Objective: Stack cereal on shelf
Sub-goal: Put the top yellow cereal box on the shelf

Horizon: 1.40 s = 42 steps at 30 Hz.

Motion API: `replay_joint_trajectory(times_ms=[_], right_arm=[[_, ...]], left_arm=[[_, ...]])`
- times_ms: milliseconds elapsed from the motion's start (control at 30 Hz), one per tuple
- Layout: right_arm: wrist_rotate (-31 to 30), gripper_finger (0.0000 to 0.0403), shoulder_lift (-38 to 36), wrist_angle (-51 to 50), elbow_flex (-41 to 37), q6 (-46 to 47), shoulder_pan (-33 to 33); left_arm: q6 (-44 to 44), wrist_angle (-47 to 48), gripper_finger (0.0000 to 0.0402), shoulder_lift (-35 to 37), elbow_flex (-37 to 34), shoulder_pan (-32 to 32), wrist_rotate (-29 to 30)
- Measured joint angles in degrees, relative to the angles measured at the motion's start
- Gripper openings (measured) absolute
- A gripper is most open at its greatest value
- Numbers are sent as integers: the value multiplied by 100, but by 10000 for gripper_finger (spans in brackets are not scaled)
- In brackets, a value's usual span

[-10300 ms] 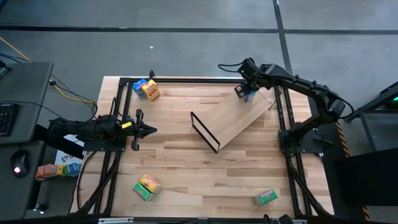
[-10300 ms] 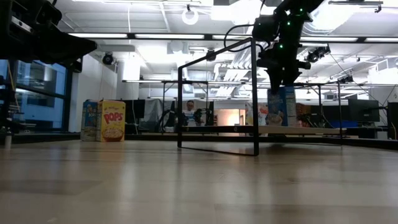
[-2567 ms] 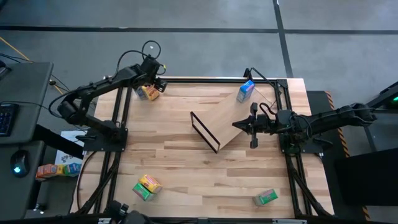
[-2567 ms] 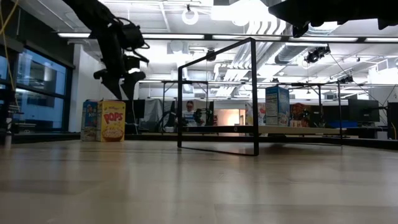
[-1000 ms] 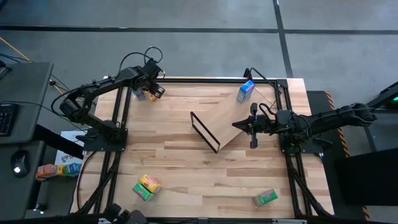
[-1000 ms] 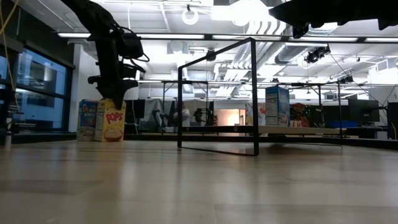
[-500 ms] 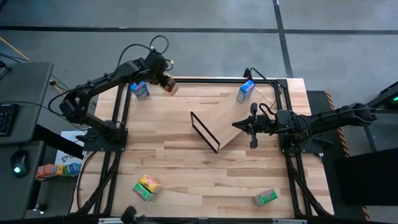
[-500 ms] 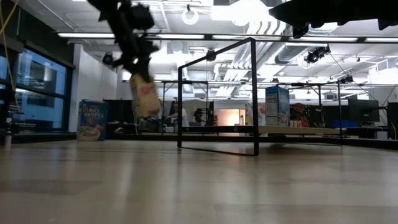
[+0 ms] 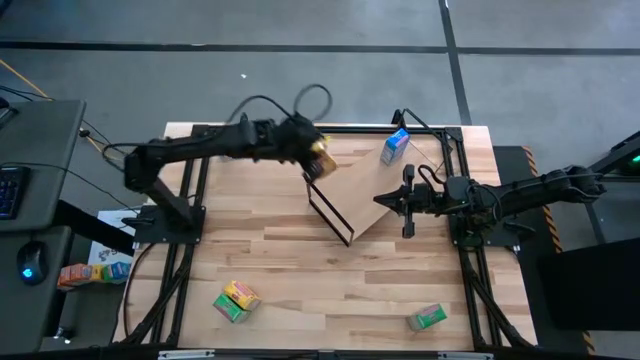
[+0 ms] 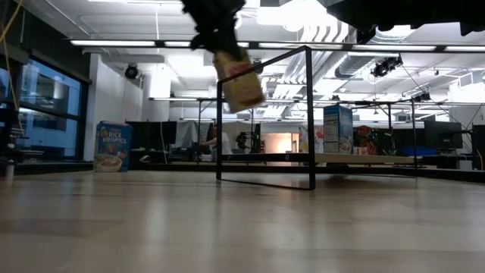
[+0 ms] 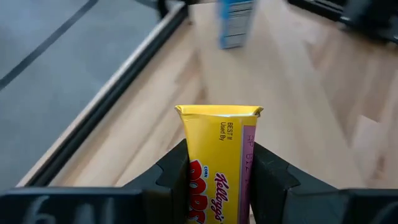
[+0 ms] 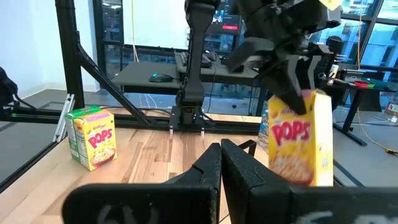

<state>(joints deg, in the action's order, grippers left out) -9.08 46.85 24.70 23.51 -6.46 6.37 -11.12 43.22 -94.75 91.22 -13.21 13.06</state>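
The left gripper (image 9: 318,155) grasps a yellow Pops box (image 11: 219,165) by its sides, carried in the air above the shelf's black frame (image 9: 329,212), at about 12 o'clock from the table's middle. In the low view the yellow Pops box hangs tilted, clear of the tabletop (image 9: 300,290) and beside the frame's top bar. The shelf (image 9: 385,190) lies slanted at roughly 1 o'clock, its board rising toward the far right corner, where a blue box (image 9: 395,146) stands on it. The right gripper (image 9: 406,201) waits at 3 o'clock beside the shelf's near edge, jaws clenched on nothing.

Open tabletop runs along the shelf's near side and the whole 9 o'clock side. At 7 o'clock sits a yellow and green pair of boxes (image 9: 233,299), at 5 o'clock a green box (image 9: 427,318), both near the front edge. A Rice Krispies box (image 10: 112,147) stands at the far left in the low view; the high view hides it under the left arm. The grasped box's lower half is cut off in the left wrist view.
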Motion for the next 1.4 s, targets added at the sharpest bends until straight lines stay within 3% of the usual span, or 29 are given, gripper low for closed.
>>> replay_joint_trajectory(times_ms=[200, 400, 667, 1400], right_arm=[[0, 0, 0, -3, 0, 0, 0], [0, 0, 0, -3, 0, 0, 0], [-63, 0, 0, 21, 0, 0, -2], [-223, 0, 0, 21, 0, 42, -2]], left_arm=[[374, 51, 112, -977, 1107, 315, 105], [381, 341, 112, -1788, 1748, 321, -152], [388, 416, 113, -2275, 1814, 277, -84], [446, 488, 113, -2451, 1827, 282, -20]])
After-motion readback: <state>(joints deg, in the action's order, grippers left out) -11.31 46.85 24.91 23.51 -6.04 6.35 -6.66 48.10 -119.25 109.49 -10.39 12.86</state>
